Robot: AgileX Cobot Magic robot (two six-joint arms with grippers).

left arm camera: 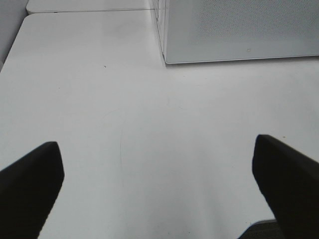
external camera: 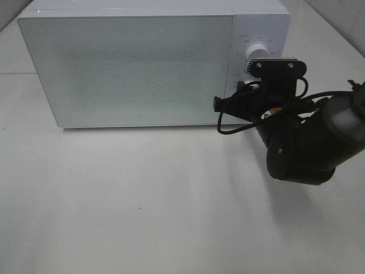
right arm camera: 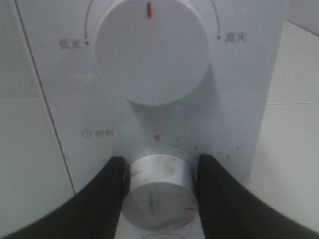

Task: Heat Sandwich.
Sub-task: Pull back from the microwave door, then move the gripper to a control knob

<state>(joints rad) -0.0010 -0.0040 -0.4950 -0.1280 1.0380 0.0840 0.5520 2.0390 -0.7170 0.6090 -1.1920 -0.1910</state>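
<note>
your right gripper (right arm camera: pixel 160 172) is closed on the timer knob (right arm camera: pixel 157 194); if it slips, the time ends up wrong. left gripper (left arm camera: pixel 157 164) hangs open over the table (left arm camera: pixel 99 74). sandwich unseen, maybe inside the shut microwave (external camera: pixel 125 68).

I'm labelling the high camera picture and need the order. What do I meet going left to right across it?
Microwave door → upper dial → right arm. The right gripper, closed on the lower dial, overlaps the control panel there, so it is left out.
</note>
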